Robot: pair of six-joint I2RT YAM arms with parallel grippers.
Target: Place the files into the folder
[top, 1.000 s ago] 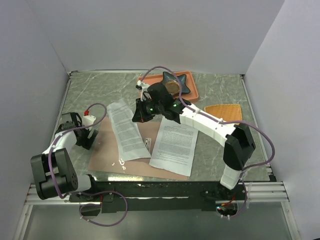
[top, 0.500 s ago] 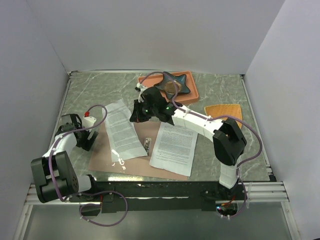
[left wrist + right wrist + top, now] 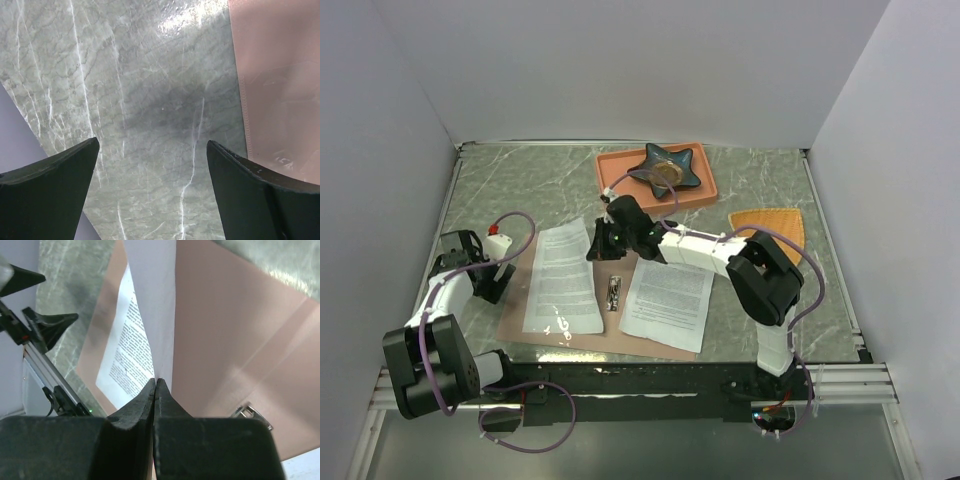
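The pinkish-brown folder (image 3: 630, 338) lies open and flat near the table's front, its silver clip (image 3: 614, 293) at the spine. One printed sheet (image 3: 562, 280) lies on its left half, another sheet (image 3: 668, 305) on its right half. My right gripper (image 3: 597, 243) is shut on the right edge of the left sheet (image 3: 150, 305), which stands up from the folder (image 3: 225, 340) in the right wrist view. My left gripper (image 3: 492, 290) is open and empty over bare table, just left of the folder's left edge (image 3: 280, 85).
A salmon-orange rimmed tray (image 3: 620, 165) with a dark star-shaped dish (image 3: 665, 168) stands at the back. An orange fan-shaped mat (image 3: 767, 222) lies at the right. Grey walls close in the table on three sides.
My right gripper has drawn the left sheet toward the front left, so it now lies squarer on the folder's left half. The left arm has hardly moved.
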